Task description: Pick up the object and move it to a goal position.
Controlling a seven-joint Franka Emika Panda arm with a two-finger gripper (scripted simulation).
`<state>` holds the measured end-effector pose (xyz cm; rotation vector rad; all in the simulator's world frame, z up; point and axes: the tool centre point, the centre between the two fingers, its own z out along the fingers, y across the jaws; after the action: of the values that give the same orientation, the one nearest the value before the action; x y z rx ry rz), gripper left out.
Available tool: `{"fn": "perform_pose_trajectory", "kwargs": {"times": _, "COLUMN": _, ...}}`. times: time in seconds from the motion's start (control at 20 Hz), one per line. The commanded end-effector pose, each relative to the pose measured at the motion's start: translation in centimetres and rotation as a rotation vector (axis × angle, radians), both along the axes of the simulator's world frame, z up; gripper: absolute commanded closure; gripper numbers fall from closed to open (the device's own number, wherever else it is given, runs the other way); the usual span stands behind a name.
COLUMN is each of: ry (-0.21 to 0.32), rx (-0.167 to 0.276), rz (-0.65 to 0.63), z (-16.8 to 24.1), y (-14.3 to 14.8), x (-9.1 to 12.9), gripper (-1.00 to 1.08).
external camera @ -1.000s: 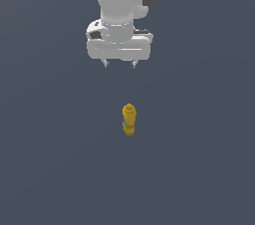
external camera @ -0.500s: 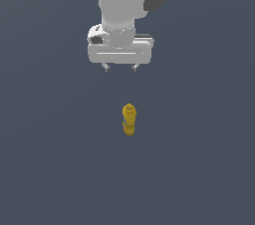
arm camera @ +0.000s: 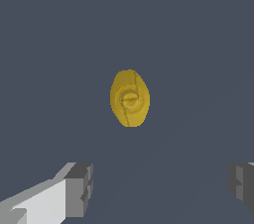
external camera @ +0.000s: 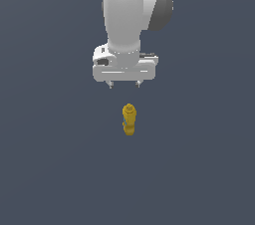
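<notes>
Small mustard-yellow bottle-like object (external camera: 129,119) stood upright on the flat dark grey floor (external camera: 45,169), below the white robot gripper (external camera: 124,84); gripper well apart, fingers spread wide.

1. The arm (external camera: 130,15) is a white, rounded cylinder with a dark grey joint cover behind it.
2. The gripper (external camera: 124,84) has a wide white body and small grey fingertips (arm camera: 79,191) (blocky, ribbed).
</notes>
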<state>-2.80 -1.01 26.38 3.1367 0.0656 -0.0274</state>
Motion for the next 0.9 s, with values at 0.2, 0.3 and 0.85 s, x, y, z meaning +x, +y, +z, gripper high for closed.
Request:
{"fn": "perform_pose_trajectory", "kwargs": {"times": 0.2, "ry": -0.011, "rx": 0.002, "rz": 0.039, "z": -2.8, "y": 1.1, "x": 2.8, "gripper": -0.92}}
{"fn": "perform_pose_trajectory", "kwargs": {"times": 0.3, "ry": -0.014, "rx": 0.003, "rz": 0.047, "z": -3.4, "y": 1.3, "x": 3.3, "gripper": -0.92}}
{"fn": "perform_pose_trajectory", "kwargs": {"times": 0.85, "ry": -0.016, "rx": 0.005, "rz": 0.058, "z": -4.6, "y": 1.7, "x": 4.0, "gripper": -0.92}}
